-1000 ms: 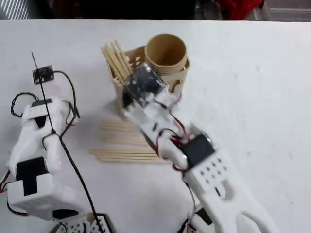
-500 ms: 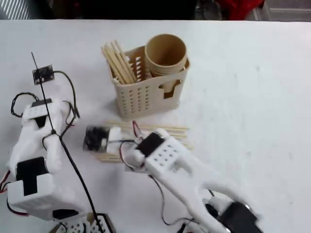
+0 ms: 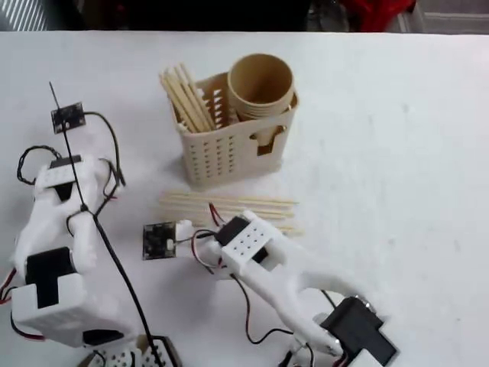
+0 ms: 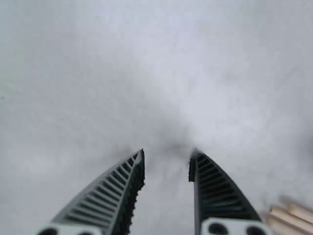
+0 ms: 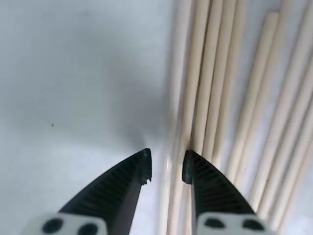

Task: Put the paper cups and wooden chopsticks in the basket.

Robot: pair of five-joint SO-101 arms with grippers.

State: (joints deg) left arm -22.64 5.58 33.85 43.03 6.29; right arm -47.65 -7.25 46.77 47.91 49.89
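Observation:
A beige perforated basket (image 3: 229, 149) stands at the back of the table. Stacked paper cups (image 3: 261, 82) and a bundle of wooden chopsticks (image 3: 187, 99) sit in it. Several loose chopsticks (image 3: 229, 205) (image 5: 220, 98) lie flat on the table in front of it. My right arm (image 3: 256, 248) lies low over their near side. My right gripper (image 5: 167, 161) is open just above the table, its tips on either side of one chopstick at the edge of the pile. My left gripper (image 4: 166, 161) is open over bare table, with chopstick ends (image 4: 288, 215) beside it.
The left arm (image 3: 57, 229) rests folded at the left side, with black cables (image 3: 114, 260) and a small circuit board (image 3: 69, 116) near it. White tabletop (image 3: 382, 153) spreads out to the right of the basket.
My right arm has swung from above the basket down to the loose chopsticks in front of it. The left arm has kept still.

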